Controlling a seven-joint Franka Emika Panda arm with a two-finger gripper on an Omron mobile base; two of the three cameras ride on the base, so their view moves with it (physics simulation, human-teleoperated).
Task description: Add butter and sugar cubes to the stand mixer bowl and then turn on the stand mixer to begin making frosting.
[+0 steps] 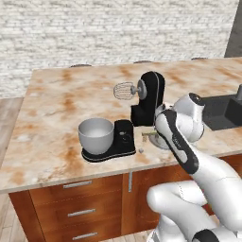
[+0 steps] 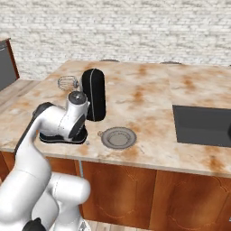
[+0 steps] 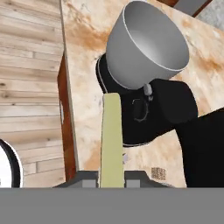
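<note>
While the pincer (image 3: 111,175) grips a pale yellow butter stick (image 3: 111,135), the deep silver-grey metal bowl (image 1: 96,135) looks empty; butter, sugar, switching remain

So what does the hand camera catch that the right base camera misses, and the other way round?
Hand view: the inside of the bowl, which looks empty, and the butter clamped in the gripper, pointing toward the bowl.
Right base view: the grey plate, the dark sink and the whisk.
Both: the black mixer on the marbled counter.
</note>
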